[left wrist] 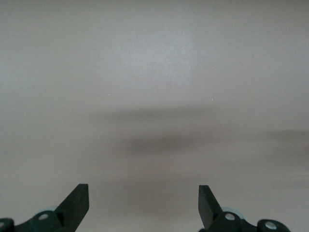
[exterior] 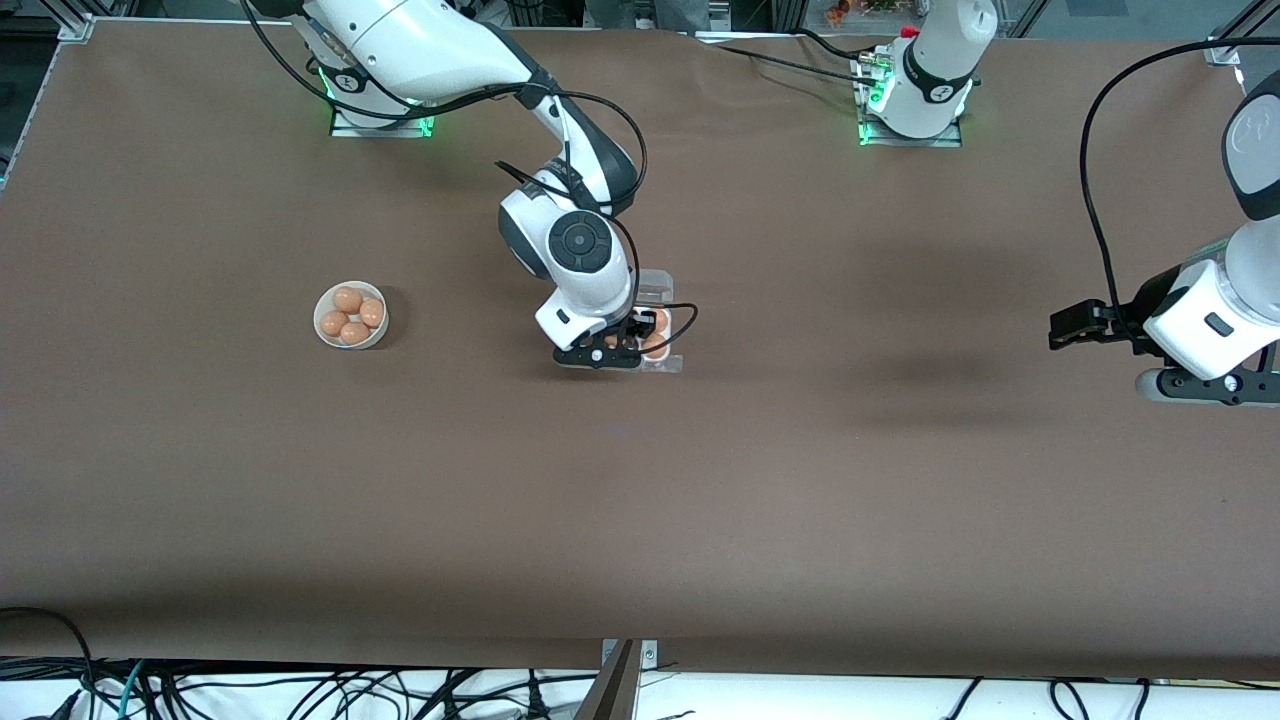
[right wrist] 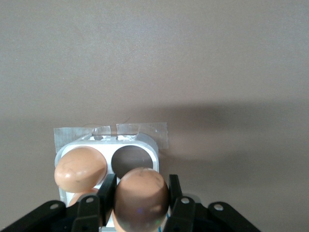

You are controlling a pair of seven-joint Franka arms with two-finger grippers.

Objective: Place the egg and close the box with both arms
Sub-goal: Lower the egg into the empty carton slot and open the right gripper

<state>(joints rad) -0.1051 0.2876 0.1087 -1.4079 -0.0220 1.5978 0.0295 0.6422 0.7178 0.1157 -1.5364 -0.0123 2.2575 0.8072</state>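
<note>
A brown tabletop [exterior: 300, 480] carries everything. The left arm [exterior: 1225, 300] waits over bare cloth at its own end, left claw [left wrist: 144, 205] spread and empty. The right claw [right wrist: 140, 208] hangs over the box [right wrist: 145, 145] at mid-table, clenched on the egg [right wrist: 140, 195]; another egg [right wrist: 79, 166] already sits in a cell. A bowl [exterior: 322, 330] holds spares. Placing is under way; next, lower into the empty cell [right wrist: 130, 158] and release.

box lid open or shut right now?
Open. The box shows an uncovered empty cell and a bare egg; the right hand holds another egg over it.
</note>
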